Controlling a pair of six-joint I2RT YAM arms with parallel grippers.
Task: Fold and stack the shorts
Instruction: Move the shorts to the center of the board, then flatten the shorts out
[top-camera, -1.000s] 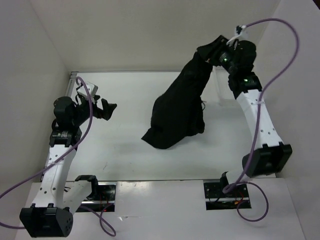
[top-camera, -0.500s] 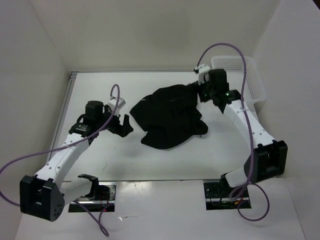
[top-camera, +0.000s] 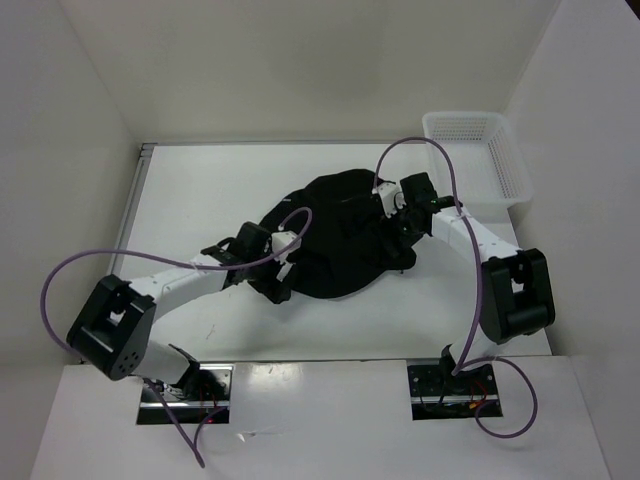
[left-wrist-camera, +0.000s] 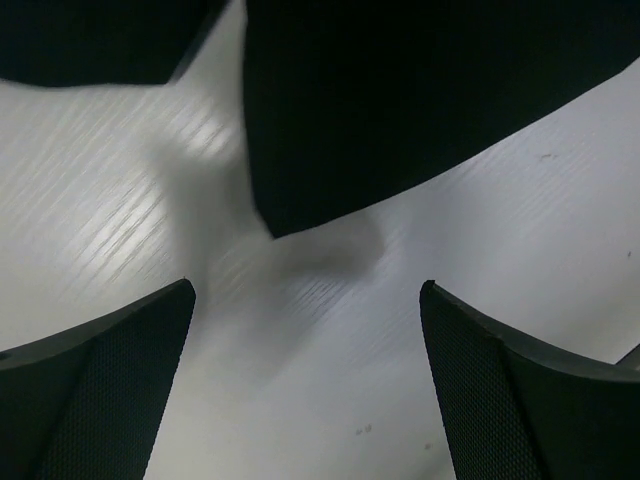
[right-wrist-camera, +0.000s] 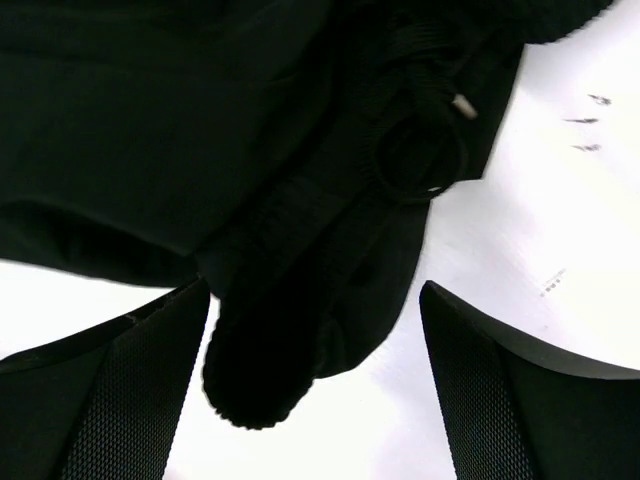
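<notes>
Mostly, the shorts (top-camera: 335, 235) were seen as a black heap, folds unreadable, left gripper (left-wrist-camera: 305, 290) and right gripper (right-wrist-camera: 315, 290) spread wide, nothing clamped.

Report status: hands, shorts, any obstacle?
Left hand open, at edge of shorts. Right hand open, above shorts. Shorts crumpled, unfolded. Basket far right, not in the way.

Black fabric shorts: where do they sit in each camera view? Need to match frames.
Top external: black soft fabric shorts crumpled mid-table, between the two arms.
Left wrist: shorts across the top, one corner pointing down to centre.
Right wrist: shorts fill the upper left and centre, ribbed waistband showing.
Shared landmark: white tabletop bordering the fabric.
</notes>
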